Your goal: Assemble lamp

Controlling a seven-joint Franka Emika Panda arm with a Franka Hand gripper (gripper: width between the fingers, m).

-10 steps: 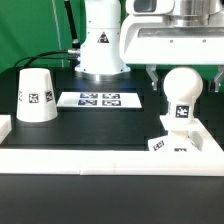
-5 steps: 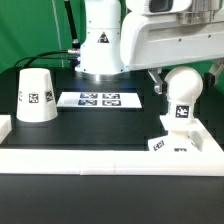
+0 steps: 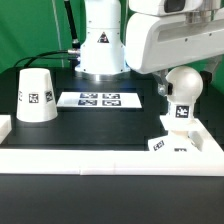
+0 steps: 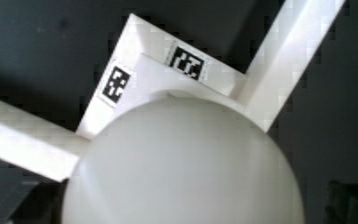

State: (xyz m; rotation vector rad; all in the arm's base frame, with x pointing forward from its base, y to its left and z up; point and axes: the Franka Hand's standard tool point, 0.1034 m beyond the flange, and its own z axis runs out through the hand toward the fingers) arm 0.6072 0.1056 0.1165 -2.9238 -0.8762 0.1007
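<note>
Bulb (image 3: 181,88) stands on the base (image 3: 170,140) at the exterior view's right, likely seated in its socket, in a corner of the white rail (image 3: 100,157). Shade (image 3: 34,97) waits well apart on the desk (image 3: 90,125). Claw is open, its fingers still on both sides of the bulb.

Wrist view: bulb (image 4: 179,160) fills the frame above the tagged base (image 4: 158,65), suggesting the arm hangs right over it.

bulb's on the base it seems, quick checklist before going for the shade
1. Bulb upright on base: ok.
2. Bulb fully seated in base: cannot tell, the joint is not shown closely.
3. Gripper clear of bulb: not yet, open fingers still on both sides of it.
4. Shade standing, wide end down, at the exterior view's left: ok.
5. Shade apart from marker board: ok.
6. Base lodged in the white frame's corner: ok.
</note>
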